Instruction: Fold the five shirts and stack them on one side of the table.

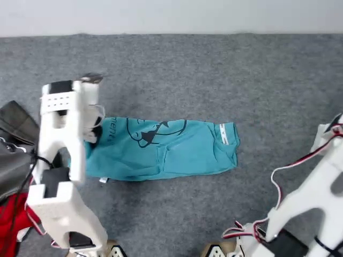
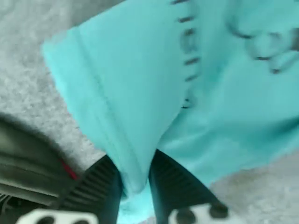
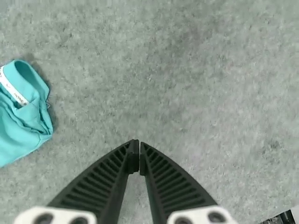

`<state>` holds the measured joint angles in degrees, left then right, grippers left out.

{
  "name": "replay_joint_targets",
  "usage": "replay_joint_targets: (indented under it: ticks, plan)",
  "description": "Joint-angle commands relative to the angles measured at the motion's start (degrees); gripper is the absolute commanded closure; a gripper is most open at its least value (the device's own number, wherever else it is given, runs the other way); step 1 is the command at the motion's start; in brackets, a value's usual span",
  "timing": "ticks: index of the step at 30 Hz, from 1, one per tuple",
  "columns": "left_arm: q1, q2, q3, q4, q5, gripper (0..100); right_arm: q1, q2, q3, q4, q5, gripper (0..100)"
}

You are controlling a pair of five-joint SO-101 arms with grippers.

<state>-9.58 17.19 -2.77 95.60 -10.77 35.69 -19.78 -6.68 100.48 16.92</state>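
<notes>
Now shirt point(image 1: 161, 150) in L end effector point(image 2: 134, 163)

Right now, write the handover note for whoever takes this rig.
Left gripper: shut on the hem end of the teal shirt.
Right gripper: shut, holding nothing, over bare table just past the shirt's collar end.
Things: the teal shirt lies mid-table as a long strip, collar toward the right arm. A heap of dark and red clothes sits at the table's left edge.
Done: the teal shirt looks folded lengthwise.
Left: fold it across, then fold the heap's shirts and stack them all on one side.
</notes>
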Motion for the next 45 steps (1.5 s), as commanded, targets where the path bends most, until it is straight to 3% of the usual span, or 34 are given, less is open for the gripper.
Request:
replay_joint_targets:
  ticks: [1,12,20,35,37,41,45]
  plan:
    - [7.2,-6.8,-0.8,2.2,2.5,99,0.2,-3.9,1.2,1.9,0.6,99.0]
    - [28.5,-13.9,-2.2,1.8,12.5,99,0.5,-7.9,4.4,2.0,0.6,99.0]
    - [40.0,-6.4,-16.6,2.1,14.0,99,0.5,-11.5,11.2,1.9,0.6,99.0]
    - [49.8,19.6,-44.9,3.2,13.6,98,0.6,-15.3,14.2,1.8,0.6,98.8]
    - [49.8,21.2,-46.8,4.3,13.5,94,0.6,-15.3,14.2,1.8,0.6,98.7]
    - [48.9,20.5,-46.6,5.2,13.9,75,0.6,-15.3,14.2,1.8,0.5,98.7]
    - [48.2,14.4,-45.1,5.1,13.5,73,0.3,-15.3,14.2,1.8,0.5,98.7]
